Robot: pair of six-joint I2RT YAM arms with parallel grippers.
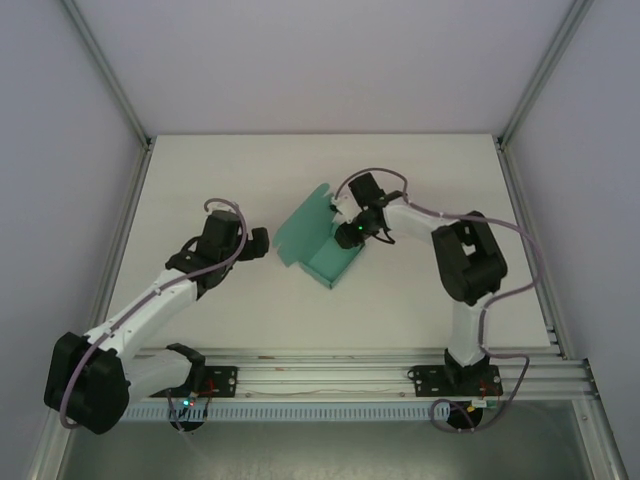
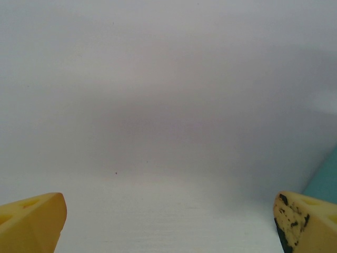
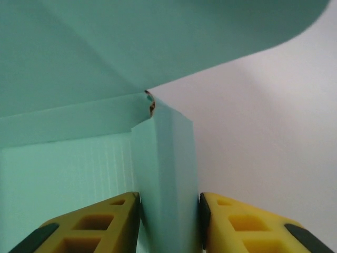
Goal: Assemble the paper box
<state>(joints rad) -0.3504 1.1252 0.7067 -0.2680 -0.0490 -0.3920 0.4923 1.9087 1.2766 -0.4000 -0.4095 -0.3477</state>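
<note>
Box (image 1: 318, 250) of smooth teal card

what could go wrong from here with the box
1. The right gripper pinches one thin wall of the paper box; squeezing harder could crease it.
2. The left gripper is open and apart from the box, so nothing steadies it; it may slide or tip if pulled.

No legible text or markings

White arms (image 1: 150, 305), black joints (image 1: 470, 262), yellow fingers (image 2: 301, 220) (one scuffed)
</note>
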